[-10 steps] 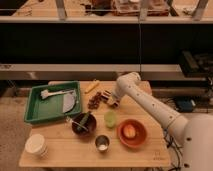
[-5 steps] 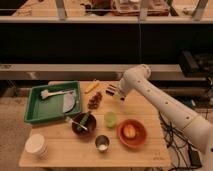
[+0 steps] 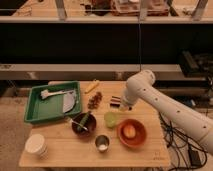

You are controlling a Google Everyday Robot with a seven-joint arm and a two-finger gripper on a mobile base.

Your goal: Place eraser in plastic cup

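Hand (image 3: 123, 106) is hanging just behind & to the right of the plastic cup (image 3: 111, 119), right at the eraser (image 3: 115, 101); hand state: can't tell. Eraser is just behind the cup, outside it; whether it is held or resting on the surface (image 3: 65, 150) can't be told. Reddish-brown cluster (image 3: 94, 100) is sitting behind-left of the cup.

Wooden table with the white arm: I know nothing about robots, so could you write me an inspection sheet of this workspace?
Surface: wooden table, crowded.
Job's things: eraser is not in the cup, whether held or resting cannot be told; plastic cup stands upright just in front of it.
Clutter: green tray holding tools, yellow stick, reddish-brown cluster, dark bowl, metal cup, orange bowl, white ribbed cup.
Grippers: gripper at the eraser's right end; contact cannot be told.
Cables: dark cables right of the table.
Surroundings: long shelves behind.
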